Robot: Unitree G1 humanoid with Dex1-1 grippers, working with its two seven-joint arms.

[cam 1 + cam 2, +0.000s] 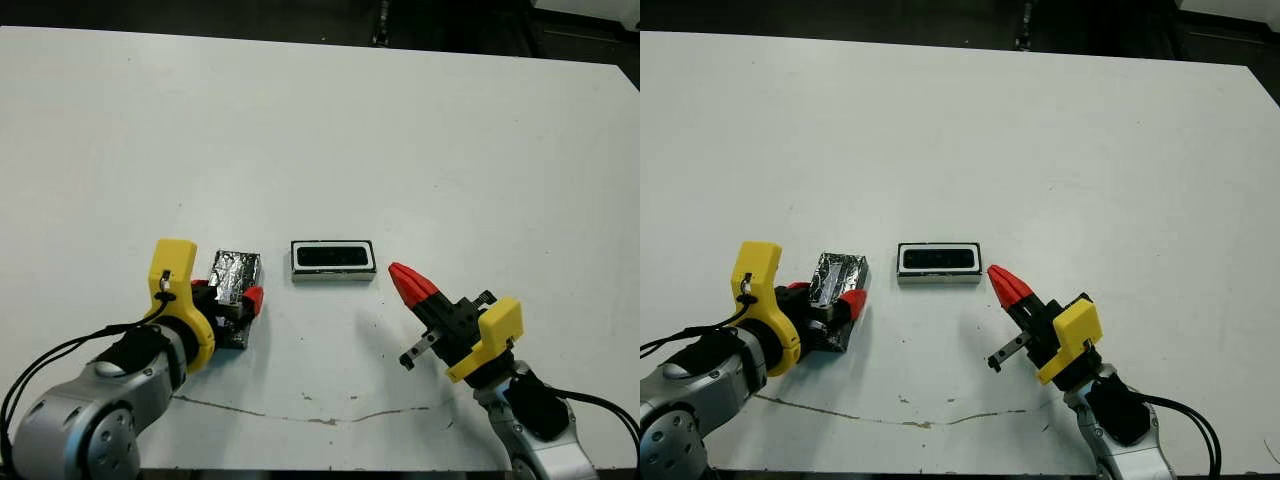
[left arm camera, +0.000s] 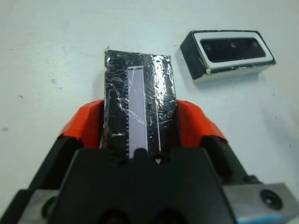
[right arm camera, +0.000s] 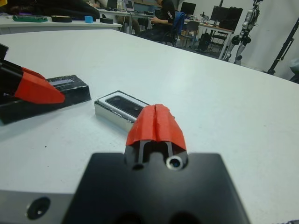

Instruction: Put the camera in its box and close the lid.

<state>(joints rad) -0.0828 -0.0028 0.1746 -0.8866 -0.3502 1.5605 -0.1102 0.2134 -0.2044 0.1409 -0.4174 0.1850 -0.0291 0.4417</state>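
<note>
White table [image 1: 320, 130], left fingers [image 2: 84, 123] pinching lid [image 2: 138, 100], right fingers [image 3: 156, 123] pressed together, camera [image 1: 333, 257] boxed, person only in right wrist view.

No words, brand names or numbers can be read anywhere. The lid [image 2: 139, 102] carries only a plain pale stripe, without lettering.

We see a white table [image 1: 400, 120] with a thin dark scratch line near its front edge. On it rests the box [image 1: 333, 260], holding the camera [image 1: 333, 256]. The lid [image 1: 234, 283] sits just left, apart from the box.
</note>
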